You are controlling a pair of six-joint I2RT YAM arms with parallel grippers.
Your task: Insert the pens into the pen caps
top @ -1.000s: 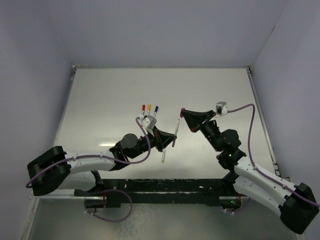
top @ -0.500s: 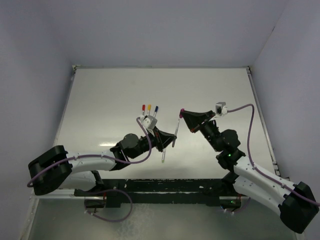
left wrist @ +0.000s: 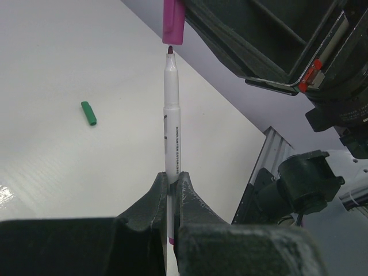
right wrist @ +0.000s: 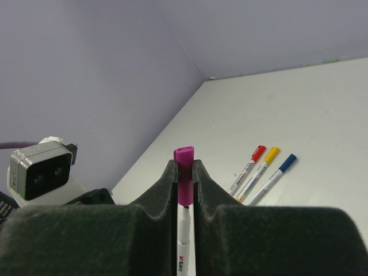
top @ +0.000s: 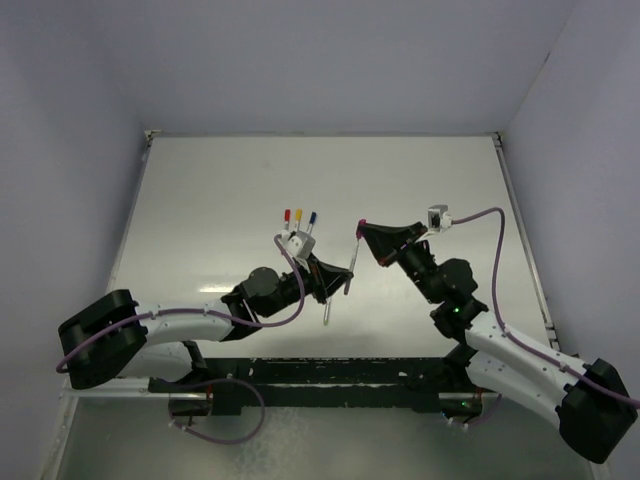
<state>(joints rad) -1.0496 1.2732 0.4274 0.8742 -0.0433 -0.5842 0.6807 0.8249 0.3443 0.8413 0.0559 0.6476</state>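
Observation:
My left gripper [top: 340, 278] [left wrist: 171, 179] is shut on a white pen [left wrist: 172, 115] [top: 352, 260] and holds it upright above the table, its purple tip up. My right gripper [top: 364, 230] [right wrist: 184, 168] is shut on the magenta cap [right wrist: 184, 172] [left wrist: 173, 23], open end facing the pen. The pen tip [left wrist: 170, 50] sits just at the cap's mouth, lined up with it. A green cap [left wrist: 88, 113] lies loose on the table. Another uncapped pen [top: 327, 313] lies near the left gripper.
Three capped pens, red [top: 286, 215] [right wrist: 248, 168], yellow [top: 298, 214] [right wrist: 257, 172] and blue [top: 312, 216] [right wrist: 273, 178], lie side by side mid-table just behind the left wrist. Purple walls enclose the white table [top: 200, 200] at the back and sides.
The right gripper with the magenta cap has edged slightly toward the pen tip. The left arm has barely moved.

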